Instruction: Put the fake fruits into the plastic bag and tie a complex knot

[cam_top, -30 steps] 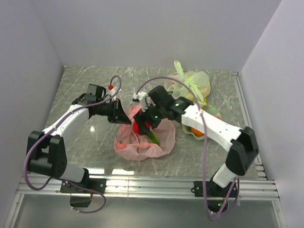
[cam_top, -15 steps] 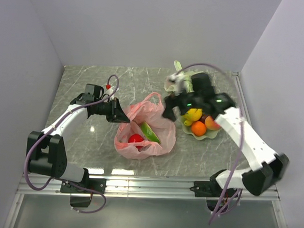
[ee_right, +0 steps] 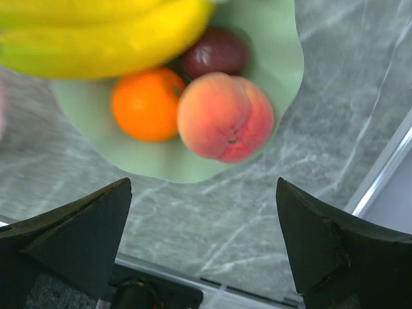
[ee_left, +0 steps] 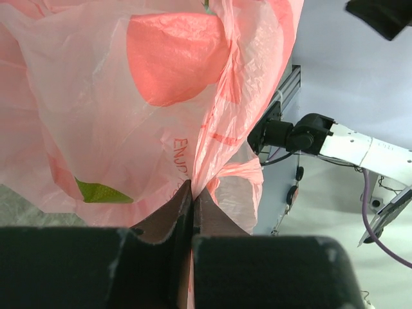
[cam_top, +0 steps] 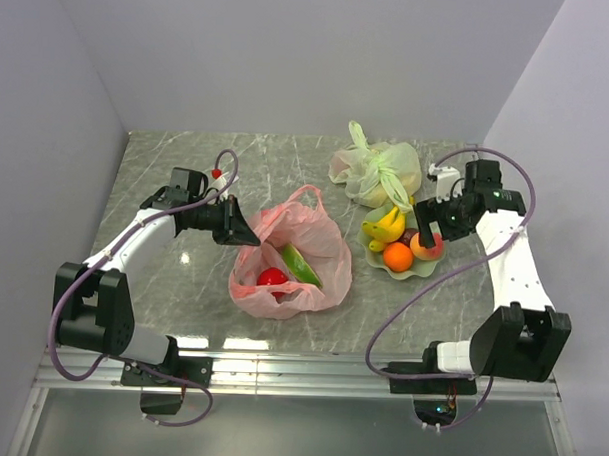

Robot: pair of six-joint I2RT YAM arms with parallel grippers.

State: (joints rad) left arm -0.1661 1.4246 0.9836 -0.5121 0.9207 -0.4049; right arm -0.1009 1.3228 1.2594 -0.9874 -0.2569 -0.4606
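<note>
Bag (ee_left: pixel 116 148) edge clamped in left pincer (ee_left: pixel 192 193); right pincer (ee_right: pixel 203 187) gapes wide above the peach (ee_right: pixel 225 116); only overhead shows the knotted green bag (cam_top: pixel 382 171).

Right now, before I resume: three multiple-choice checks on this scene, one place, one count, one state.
1. Where is the long green plastic fruit?
A) inside the translucent pink plastic bag
B) on the wavy plate
C) on bare table
2. How many fruits show in that bag from above?
A) one
B) two
C) four
3. The right pincer is:
A) gripping a peach
B) gripping a banana
C) open, empty
1 A, it lies in the bag.
2 B, the green piece and a small red plastic fruit.
3 C, its fingers stand wide apart, nothing between.
</note>
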